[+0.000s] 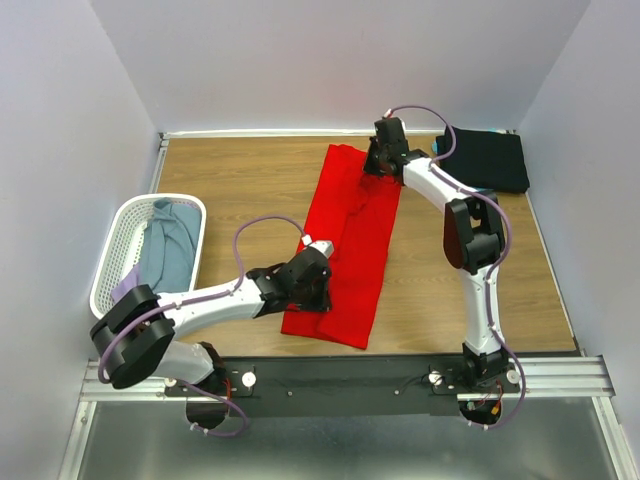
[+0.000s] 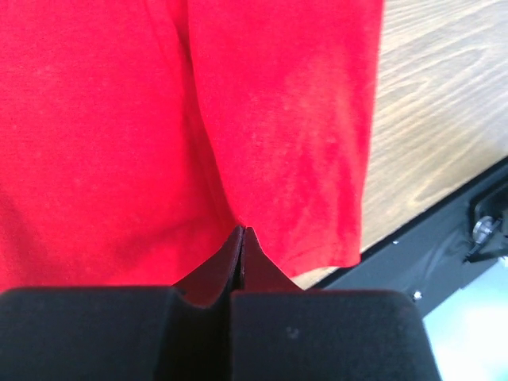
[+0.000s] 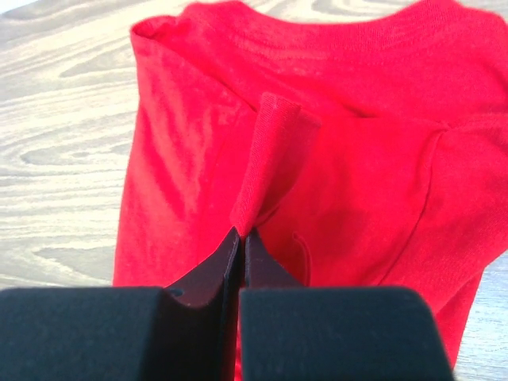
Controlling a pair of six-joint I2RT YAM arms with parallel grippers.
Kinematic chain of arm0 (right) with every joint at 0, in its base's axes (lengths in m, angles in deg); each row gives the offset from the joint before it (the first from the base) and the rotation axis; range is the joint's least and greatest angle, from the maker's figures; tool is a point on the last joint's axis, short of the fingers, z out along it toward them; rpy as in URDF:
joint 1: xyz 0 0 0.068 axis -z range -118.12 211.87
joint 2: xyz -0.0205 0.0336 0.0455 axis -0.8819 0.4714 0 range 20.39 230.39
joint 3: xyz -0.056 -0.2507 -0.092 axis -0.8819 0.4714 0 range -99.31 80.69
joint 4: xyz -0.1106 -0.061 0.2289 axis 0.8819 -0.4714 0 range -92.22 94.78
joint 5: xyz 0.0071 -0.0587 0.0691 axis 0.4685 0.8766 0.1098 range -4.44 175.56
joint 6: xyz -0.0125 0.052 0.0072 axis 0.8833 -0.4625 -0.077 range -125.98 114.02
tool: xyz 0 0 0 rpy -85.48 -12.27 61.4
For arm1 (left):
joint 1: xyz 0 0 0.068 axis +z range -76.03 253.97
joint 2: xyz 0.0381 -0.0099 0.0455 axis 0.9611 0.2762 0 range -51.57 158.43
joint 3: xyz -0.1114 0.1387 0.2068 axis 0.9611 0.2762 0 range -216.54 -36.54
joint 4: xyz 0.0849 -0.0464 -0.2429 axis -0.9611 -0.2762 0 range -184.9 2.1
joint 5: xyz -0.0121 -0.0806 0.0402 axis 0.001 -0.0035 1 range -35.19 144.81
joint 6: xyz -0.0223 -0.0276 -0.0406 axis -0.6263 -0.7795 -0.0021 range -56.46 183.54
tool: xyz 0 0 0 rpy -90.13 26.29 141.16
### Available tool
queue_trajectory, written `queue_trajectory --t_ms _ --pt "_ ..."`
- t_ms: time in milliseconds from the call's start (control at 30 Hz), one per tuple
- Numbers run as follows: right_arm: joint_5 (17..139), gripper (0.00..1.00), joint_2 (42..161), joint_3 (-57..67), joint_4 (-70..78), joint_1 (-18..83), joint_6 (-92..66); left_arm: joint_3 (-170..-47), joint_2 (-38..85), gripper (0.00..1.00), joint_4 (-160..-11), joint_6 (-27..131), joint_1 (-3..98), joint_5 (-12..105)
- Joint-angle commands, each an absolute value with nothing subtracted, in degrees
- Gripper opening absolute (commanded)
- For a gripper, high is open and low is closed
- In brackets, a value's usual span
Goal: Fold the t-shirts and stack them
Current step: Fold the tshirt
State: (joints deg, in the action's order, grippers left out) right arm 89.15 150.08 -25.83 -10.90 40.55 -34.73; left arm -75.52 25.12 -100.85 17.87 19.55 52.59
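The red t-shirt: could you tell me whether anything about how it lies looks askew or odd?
Yes. The red t-shirt lies as a long strip slanted across the table, and near its collar a ridge of cloth stands up, pinched in the right gripper, so it is not flat there.

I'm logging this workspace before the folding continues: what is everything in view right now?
red t-shirt: one, bright red, laid lengthwise mid-table
black t-shirt: one, black, folded, far right corner of the table
grey-blue shirt: one, grey-blue, bundled inside the basket
laundry basket: one, white mesh, left edge of the table
table: one, wood-grain brown, under everything
left gripper: one, black, shut, tips on the red t-shirt's near end
right gripper: one, black, shut on a raised fold of the red t-shirt near its collar
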Motion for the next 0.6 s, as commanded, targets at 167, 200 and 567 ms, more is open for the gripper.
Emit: queue_trajectory --t_ms 167,200,567 --pt "89.0 0.09 147.3 -30.5 -11.6 40.3 -33.9 -75.7 21.9 0.00 -101.8 18.0 18.3 50.5" --pt "89.0 0.09 147.2 -30.6 -11.6 40.3 -34.0 -75.5 21.6 0.00 -101.8 17.9 18.2 50.3" --pt "87.1 0.10 145.3 -31.7 -11.5 39.7 -34.4 -74.5 19.9 0.00 -102.2 17.6 17.2 49.5"
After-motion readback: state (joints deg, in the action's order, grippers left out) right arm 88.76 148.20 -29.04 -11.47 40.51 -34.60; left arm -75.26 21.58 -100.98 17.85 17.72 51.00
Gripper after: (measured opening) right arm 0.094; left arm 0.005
